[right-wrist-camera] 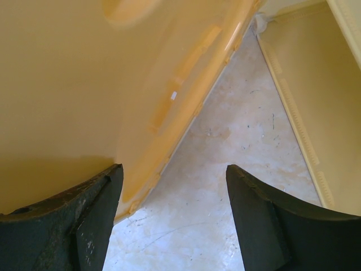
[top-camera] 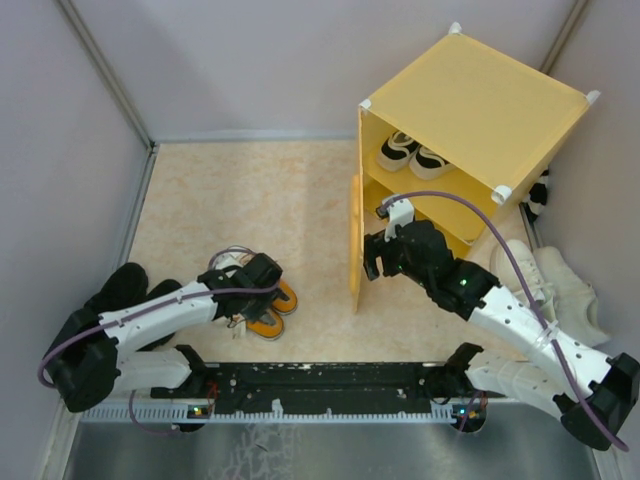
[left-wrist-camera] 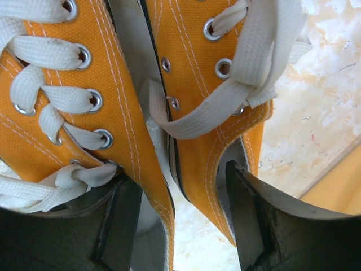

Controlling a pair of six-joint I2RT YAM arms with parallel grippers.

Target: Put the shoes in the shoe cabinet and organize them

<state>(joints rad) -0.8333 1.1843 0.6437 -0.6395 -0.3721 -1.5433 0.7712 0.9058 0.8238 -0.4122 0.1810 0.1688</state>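
Observation:
The orange shoes [top-camera: 272,308] lie side by side on the floor at front left. My left gripper [top-camera: 254,288] is open just above them. In the left wrist view [left-wrist-camera: 175,175] one finger [left-wrist-camera: 121,226] is inside the left shoe [left-wrist-camera: 107,130] and the other is inside the right shoe [left-wrist-camera: 197,101], with both inner walls between them. The yellow shoe cabinet [top-camera: 480,100] stands at back right with its door [top-camera: 355,240] swung open. A black-and-white pair [top-camera: 413,155] sits on its upper shelf. My right gripper [top-camera: 375,258] is open and empty beside the door [right-wrist-camera: 84,84].
An off-white pair [top-camera: 560,285] lies on the floor right of the cabinet, beside my right arm. Another black-and-white shoe [top-camera: 540,195] shows behind the cabinet's right side. Grey walls close in the floor on three sides. The cabinet's lower edge [right-wrist-camera: 316,113] is beyond my right gripper [right-wrist-camera: 172,175].

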